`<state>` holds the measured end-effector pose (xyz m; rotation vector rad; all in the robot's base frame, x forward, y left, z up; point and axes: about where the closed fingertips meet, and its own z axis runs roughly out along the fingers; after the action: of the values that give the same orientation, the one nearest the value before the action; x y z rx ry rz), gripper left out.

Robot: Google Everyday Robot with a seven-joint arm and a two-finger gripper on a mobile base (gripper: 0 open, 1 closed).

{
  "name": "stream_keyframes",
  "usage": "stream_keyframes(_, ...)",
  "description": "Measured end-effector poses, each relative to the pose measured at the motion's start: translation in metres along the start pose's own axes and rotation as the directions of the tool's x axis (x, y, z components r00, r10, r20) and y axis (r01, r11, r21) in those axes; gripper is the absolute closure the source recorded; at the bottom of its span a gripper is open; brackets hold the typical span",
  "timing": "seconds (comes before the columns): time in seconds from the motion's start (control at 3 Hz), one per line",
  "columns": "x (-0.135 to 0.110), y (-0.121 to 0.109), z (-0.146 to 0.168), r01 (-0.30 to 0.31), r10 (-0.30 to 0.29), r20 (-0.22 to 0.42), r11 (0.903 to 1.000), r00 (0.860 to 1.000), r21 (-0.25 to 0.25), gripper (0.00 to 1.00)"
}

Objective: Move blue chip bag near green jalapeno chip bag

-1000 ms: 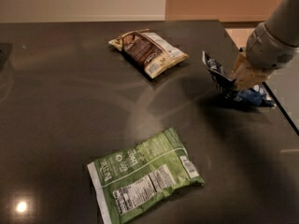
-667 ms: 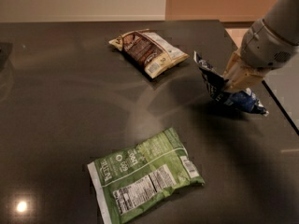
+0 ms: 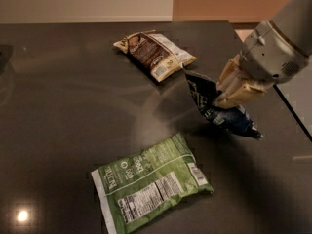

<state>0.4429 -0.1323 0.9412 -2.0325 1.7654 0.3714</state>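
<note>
Close to the right edge of the desk (image 3: 73, 106) the gripper (image 3: 222, 99) is clamped on the crumpled blue chip bag (image 3: 214, 107), while the green jalapeno chip bag (image 3: 151, 189) lies flat toward the near edge, leftward of the gripper, its long axis slanting roughly toward it

my gripper (image 3: 220, 100) cream, right of table, pinching blue chip bag (image 3: 229, 120) navy with white print | green jalapeno chip bag (image 3: 151, 186) bright green, white label | brown-and-cream bag (image 3: 153, 55) | table (image 3: 73, 111) glossy black
</note>
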Motion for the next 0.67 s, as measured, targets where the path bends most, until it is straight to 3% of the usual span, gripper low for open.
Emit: stream_keyframes(0.67, -0.036, 0.035, 0.008, 0.057, -0.055, 0.063, 0.9979, 0.996, -0.031, 0.61)
